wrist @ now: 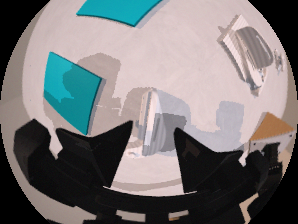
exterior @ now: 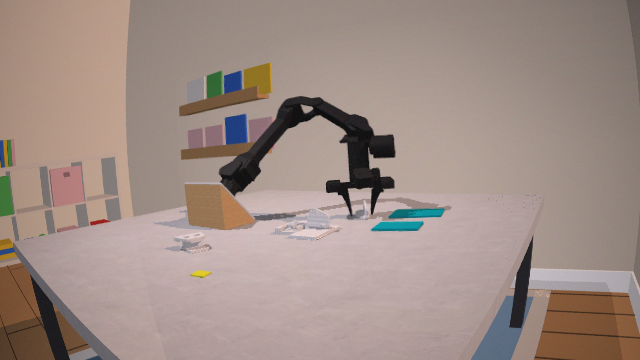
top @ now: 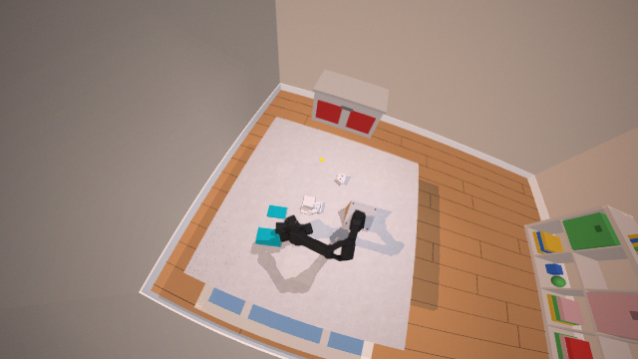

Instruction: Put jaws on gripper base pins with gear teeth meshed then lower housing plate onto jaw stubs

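Observation:
My gripper [exterior: 361, 214] [wrist: 154, 125] is low over the table, pointing down. Its fingers stand apart on either side of a small upright white part [exterior: 364, 209] [wrist: 148, 120], with gaps showing in the wrist view. This part looks like a jaw; the arm hides it in the top view. A larger white group [top: 309, 201] [exterior: 314, 233] [wrist: 250, 50] lies nearby, with a flat ridged piece and a rounded piece standing up; which parts are base, jaw or plate I cannot tell. Another small white part [top: 341, 179] [exterior: 192, 240] lies farther off.
Two teal plates [top: 277, 211] [top: 265, 237] [exterior: 397, 226] [exterior: 416, 213] [wrist: 72, 92] [wrist: 117, 7] lie flat beside the gripper. A wooden wedge [exterior: 205, 207] [wrist: 270, 127] stands near the arm's foot. A yellow square [top: 322, 160] [exterior: 200, 274] lies on the table [top: 294, 145] [exterior: 320, 285].

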`<state>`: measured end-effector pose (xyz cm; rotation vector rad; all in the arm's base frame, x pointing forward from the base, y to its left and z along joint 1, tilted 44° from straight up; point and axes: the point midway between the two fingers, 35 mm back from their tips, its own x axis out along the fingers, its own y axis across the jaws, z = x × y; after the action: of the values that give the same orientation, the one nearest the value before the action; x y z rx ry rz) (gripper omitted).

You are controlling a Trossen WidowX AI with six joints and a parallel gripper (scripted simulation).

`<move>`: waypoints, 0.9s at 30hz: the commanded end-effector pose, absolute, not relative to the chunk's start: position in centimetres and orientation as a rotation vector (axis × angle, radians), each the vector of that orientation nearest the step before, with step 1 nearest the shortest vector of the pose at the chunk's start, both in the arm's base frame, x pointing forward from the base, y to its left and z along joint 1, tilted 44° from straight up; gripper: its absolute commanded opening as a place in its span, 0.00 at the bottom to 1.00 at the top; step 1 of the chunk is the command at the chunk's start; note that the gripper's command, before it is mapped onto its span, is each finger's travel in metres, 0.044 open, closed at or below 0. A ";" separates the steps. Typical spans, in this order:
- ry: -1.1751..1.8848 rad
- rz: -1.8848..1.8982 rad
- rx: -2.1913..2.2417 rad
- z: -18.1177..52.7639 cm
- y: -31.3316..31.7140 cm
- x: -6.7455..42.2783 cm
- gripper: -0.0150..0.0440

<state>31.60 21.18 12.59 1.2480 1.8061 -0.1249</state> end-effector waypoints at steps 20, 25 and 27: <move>1.806 -0.125 1.248 12.7 21.0 31.7 0.48; 1.804 -0.128 1.247 13.8 19.9 31.9 0.48; 1.803 -0.129 1.246 14.3 19.5 32.0 0.48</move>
<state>31.72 20.15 13.49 1.2418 1.8111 -0.1343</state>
